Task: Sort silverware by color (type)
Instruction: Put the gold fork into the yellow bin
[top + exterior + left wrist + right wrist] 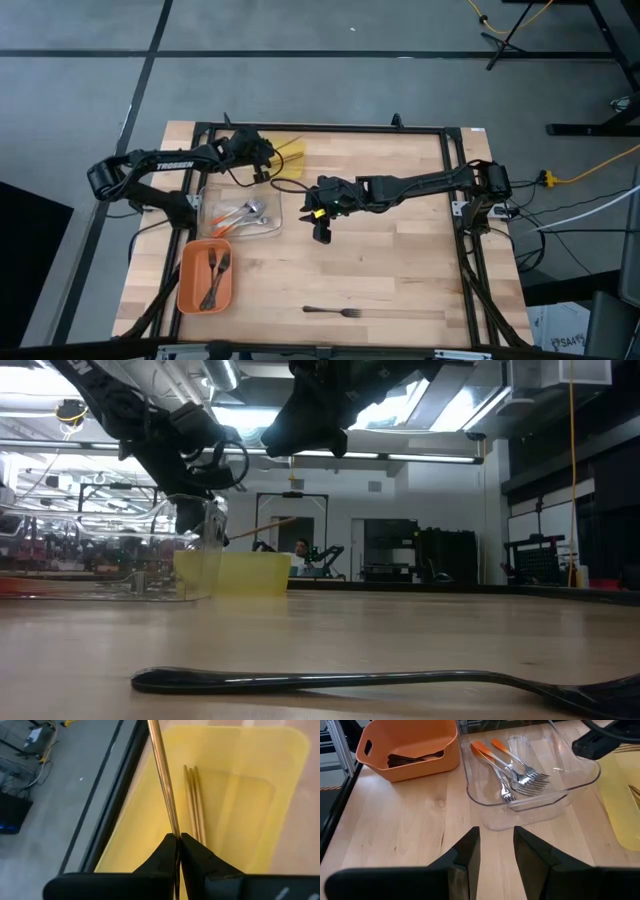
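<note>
Left gripper (178, 851) clamps thin tan wooden utensil (162, 780) over yellow tray (280, 765), where three wooden pieces (194, 800) lie. Right gripper (496, 851) parted, empty, near clear tray (485, 800) holding silver forks (520, 775). Risk: smooth stick, released tilted, bounces over glossy rim. Black fork (335, 312) lies loose on table (400, 260); two in orange tray (190, 290).
</note>
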Controlling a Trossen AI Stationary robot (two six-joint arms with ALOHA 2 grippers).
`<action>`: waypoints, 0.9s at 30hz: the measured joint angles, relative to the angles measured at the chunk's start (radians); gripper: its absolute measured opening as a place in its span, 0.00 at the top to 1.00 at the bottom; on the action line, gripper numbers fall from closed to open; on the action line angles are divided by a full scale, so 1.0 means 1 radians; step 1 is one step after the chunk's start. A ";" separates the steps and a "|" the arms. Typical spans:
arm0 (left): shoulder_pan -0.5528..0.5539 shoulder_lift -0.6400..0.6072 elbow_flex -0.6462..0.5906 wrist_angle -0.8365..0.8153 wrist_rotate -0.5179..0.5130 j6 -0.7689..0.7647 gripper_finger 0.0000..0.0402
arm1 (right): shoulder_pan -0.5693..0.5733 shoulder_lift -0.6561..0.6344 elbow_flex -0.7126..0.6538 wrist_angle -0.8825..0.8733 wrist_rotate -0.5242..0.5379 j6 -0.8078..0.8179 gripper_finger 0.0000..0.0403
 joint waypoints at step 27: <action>0.000 0.118 -0.001 -0.003 -0.055 0.002 0.92 | 0.000 0.000 0.000 0.000 0.000 -0.023 0.73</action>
